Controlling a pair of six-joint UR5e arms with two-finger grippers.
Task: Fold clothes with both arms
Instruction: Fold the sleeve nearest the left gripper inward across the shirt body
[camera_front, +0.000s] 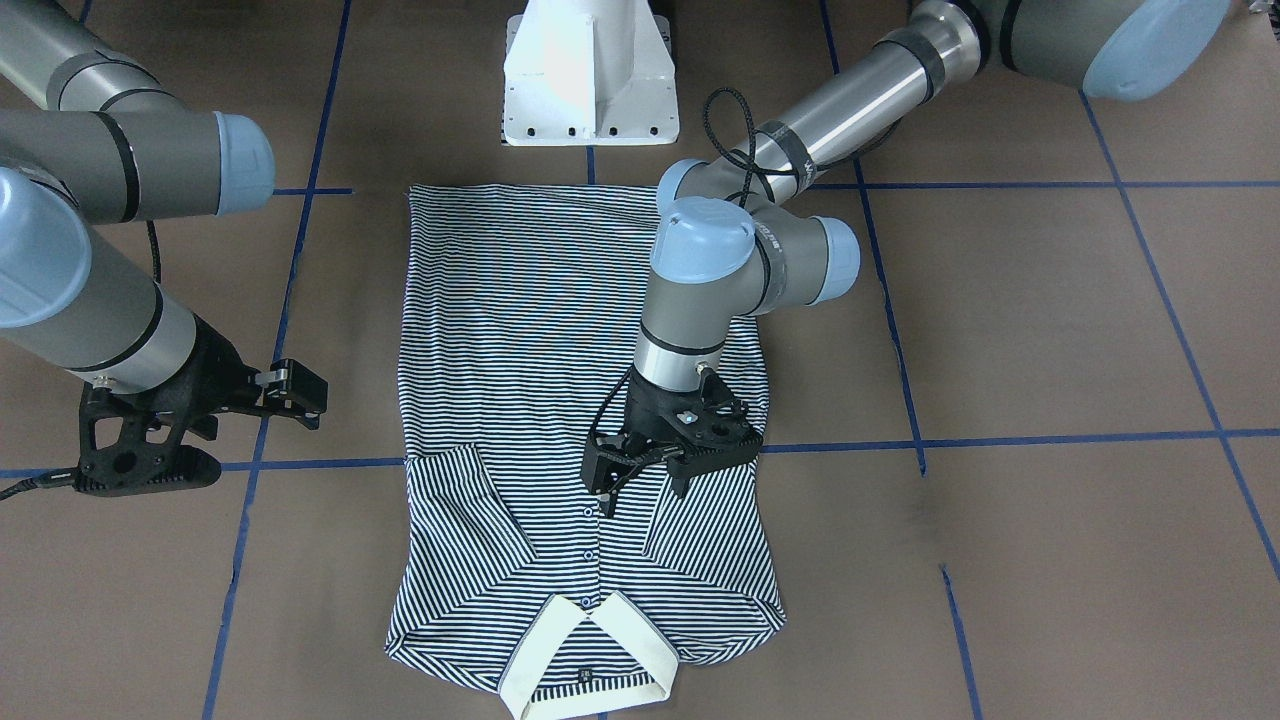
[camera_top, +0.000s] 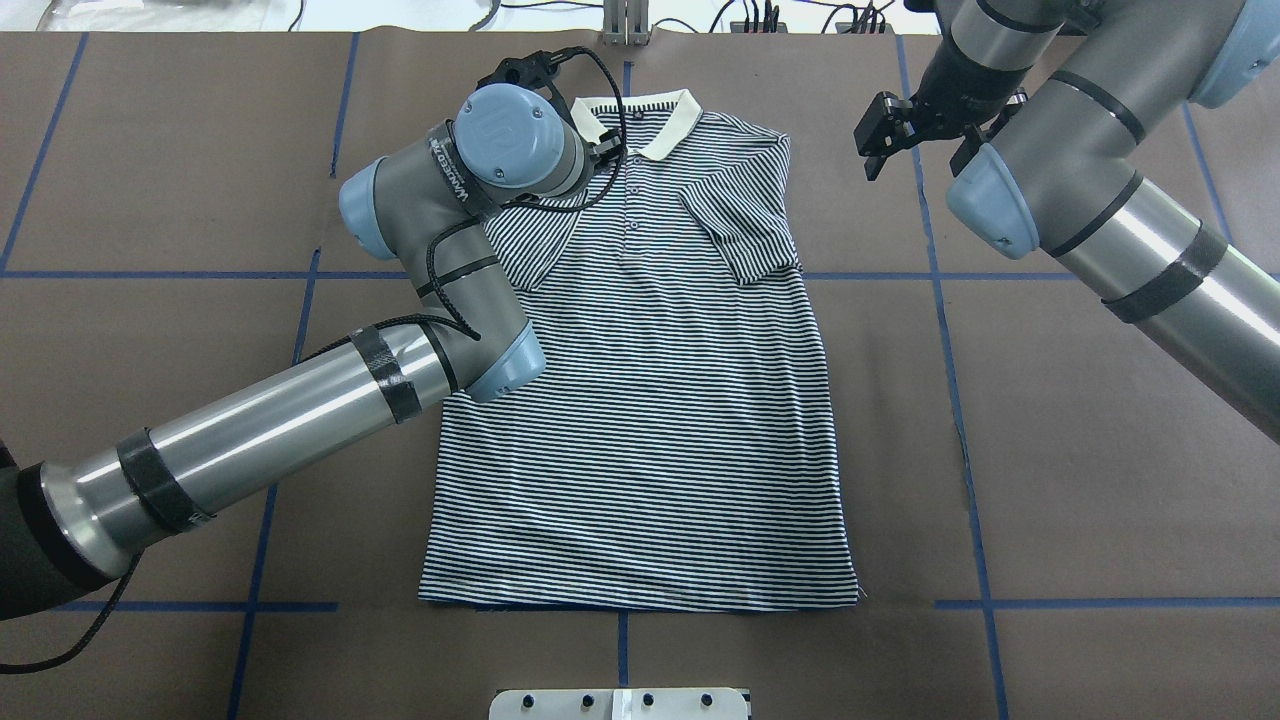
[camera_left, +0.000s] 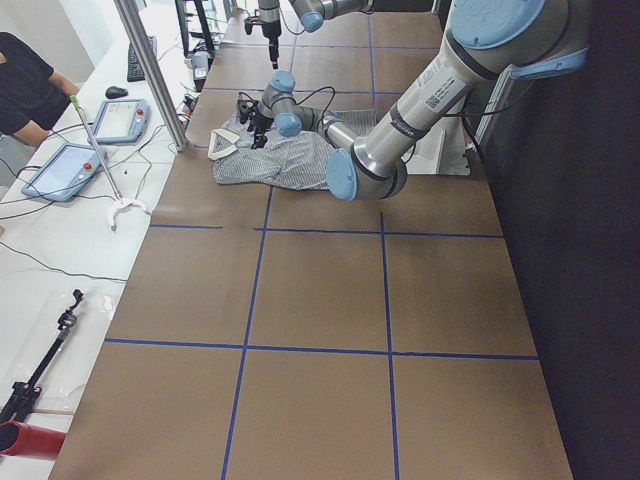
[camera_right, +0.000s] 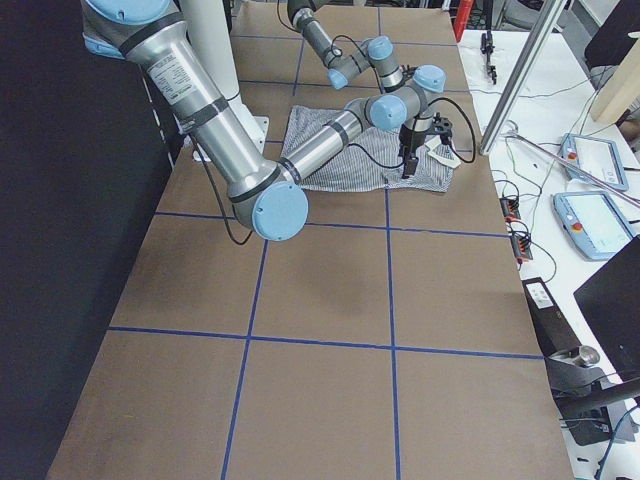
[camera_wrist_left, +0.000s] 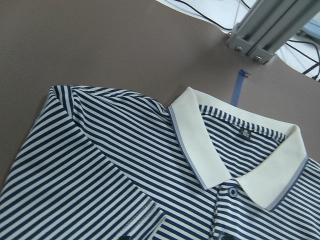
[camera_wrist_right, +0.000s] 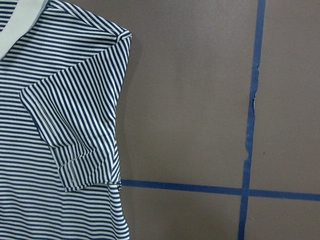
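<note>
Left gripper hangs over the shirt near its buttons, jaws wide, empty. Right gripper, also wide, hangs beside the shirt's sleeve. A brown table with blue tape lies under the shirt.

Left arm out over the shirt, right arm high at the far end

The near left arm reaches across the brown table, and its left gripper hangs right over the collar end of the striped polo shirt, cream collar pointing away from the robot. Far off, the right arm holds the right gripper pointing straight down, beyond the shirt. Both grippers are too small here to tell how their jaws stand. A person in black sits at the side bench, two pendants beside them.
</note>
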